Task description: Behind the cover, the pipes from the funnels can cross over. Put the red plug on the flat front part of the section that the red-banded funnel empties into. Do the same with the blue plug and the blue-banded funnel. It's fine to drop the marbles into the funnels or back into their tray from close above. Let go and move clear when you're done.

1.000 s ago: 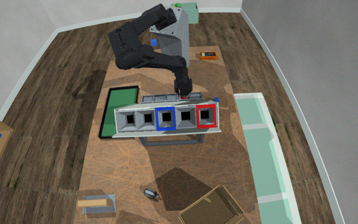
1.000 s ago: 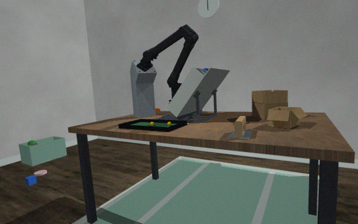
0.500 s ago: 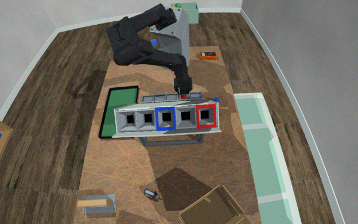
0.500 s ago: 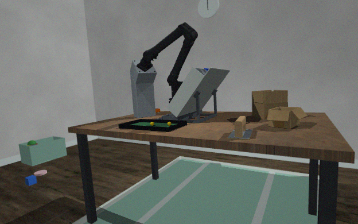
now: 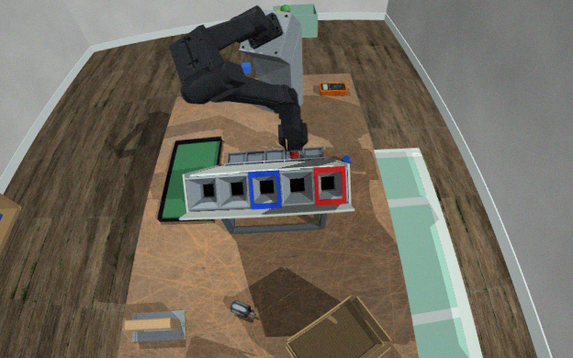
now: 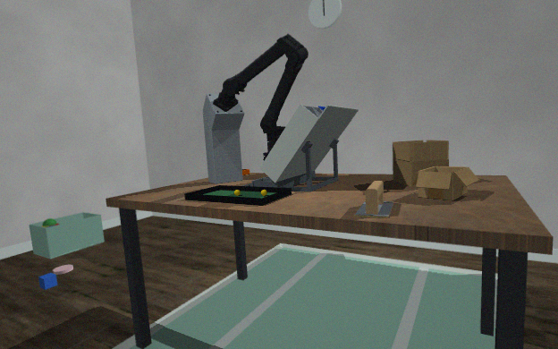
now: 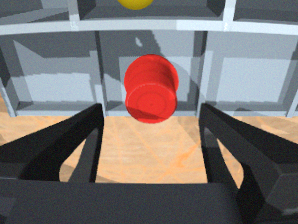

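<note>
From the top, a black-rimmed green tray (image 5: pixel 190 176) (image 6: pixel 238 197) lies partly under the tilted funnel housing (image 5: pixel 267 213) (image 6: pixel 302 140), with the blue plug (image 5: pixel 346 159) just beyond the housing's red-banded end and the red plug (image 5: pixel 294 155) (image 7: pixel 151 90) at the row of sections on the arm side. In the exterior view, two yellow marbles (image 6: pixel 250 192) sit inside the tray. At the wrist, the gripper (image 5: pixel 294 149) (image 7: pixel 151 112) stands well open, nothing pinched, with room between each fingertip and the red plug, which sits in the front part of a section between two dividers, while a yellow marble (image 7: pixel 136 3) lies in the compartment behind.
</note>
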`<state>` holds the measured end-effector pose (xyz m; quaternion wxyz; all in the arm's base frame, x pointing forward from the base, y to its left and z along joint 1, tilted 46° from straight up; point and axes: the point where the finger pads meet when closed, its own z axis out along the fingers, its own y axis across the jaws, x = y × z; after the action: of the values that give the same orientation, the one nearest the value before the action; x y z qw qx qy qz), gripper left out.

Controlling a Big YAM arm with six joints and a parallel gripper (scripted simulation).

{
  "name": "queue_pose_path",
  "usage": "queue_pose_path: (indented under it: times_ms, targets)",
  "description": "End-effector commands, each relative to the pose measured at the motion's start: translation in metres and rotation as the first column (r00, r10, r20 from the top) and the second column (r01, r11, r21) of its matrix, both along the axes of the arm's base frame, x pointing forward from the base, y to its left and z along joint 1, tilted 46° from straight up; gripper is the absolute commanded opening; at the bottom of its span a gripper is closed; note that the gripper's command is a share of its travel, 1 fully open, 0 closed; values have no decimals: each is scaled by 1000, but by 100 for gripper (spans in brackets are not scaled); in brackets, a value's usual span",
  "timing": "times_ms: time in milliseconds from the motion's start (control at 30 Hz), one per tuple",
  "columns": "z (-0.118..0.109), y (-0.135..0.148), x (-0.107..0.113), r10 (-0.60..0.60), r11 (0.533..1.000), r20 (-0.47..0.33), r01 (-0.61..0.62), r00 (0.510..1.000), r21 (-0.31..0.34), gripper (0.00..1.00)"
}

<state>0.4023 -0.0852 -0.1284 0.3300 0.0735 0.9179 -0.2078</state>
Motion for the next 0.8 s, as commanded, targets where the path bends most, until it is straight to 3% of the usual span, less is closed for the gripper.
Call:
queue_pose_path:
  times_ms: [0,167,633,733,767]
  targets:
    - [2,8,-19,6,1000,-25,-5,1000,6,59]
    - [8,11,-24,5,1000,-24,-5,1000,6,59]
    - [56,39,-61,5,1000,-18,-5,1000,3,59]
    - [58,40,-62,5,1000,-17,-5,1000,3,59]
    - [62,34,-49,-20,1000,6,20,1000,6,59]
